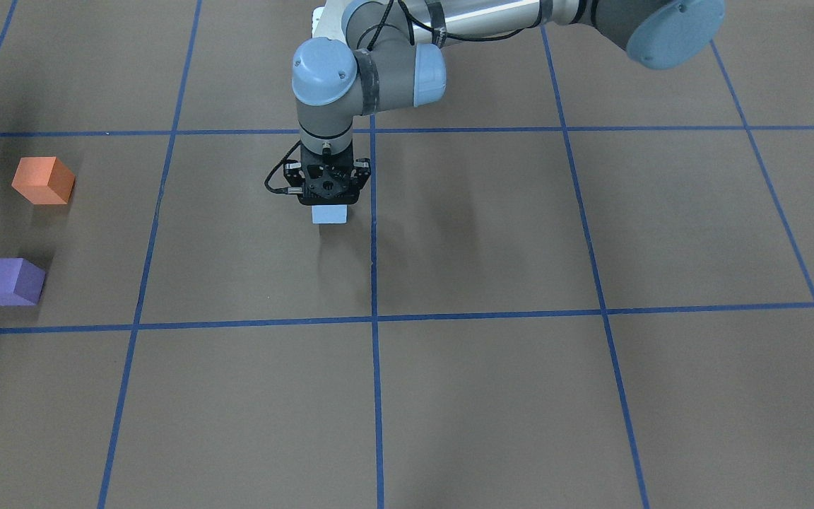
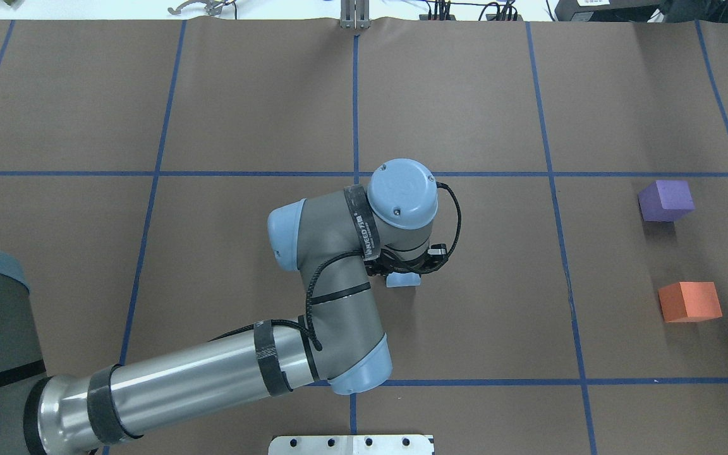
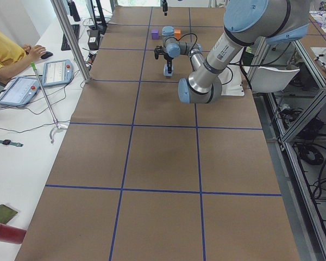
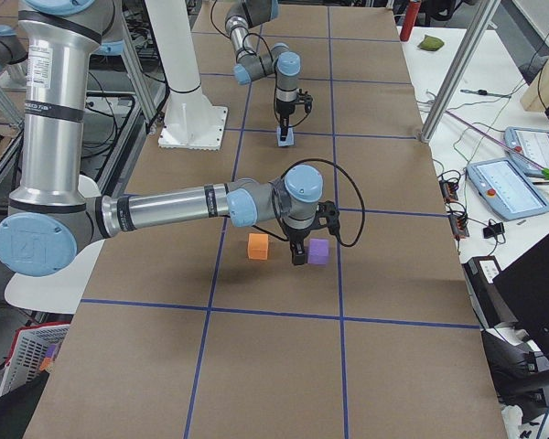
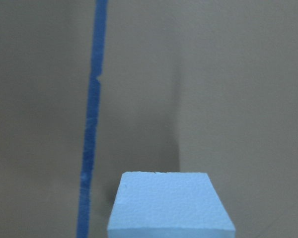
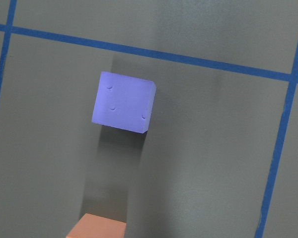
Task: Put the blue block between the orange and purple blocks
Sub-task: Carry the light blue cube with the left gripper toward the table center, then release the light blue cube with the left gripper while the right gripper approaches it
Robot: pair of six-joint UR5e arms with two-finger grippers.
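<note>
The light blue block is near the table's middle, next to a blue tape line. My left gripper points straight down and is shut on it; the block fills the bottom of the left wrist view. I cannot tell if it touches the table. The orange block and the purple block sit apart at my right end, with a gap between them. My right gripper hovers over that gap, and the right wrist view looks down on the purple block. I cannot tell whether it is open or shut.
Blue tape lines split the brown table into squares. A white mounting plate sits at the near edge. A metal pole and a side table with tablets stand beyond the far edge.
</note>
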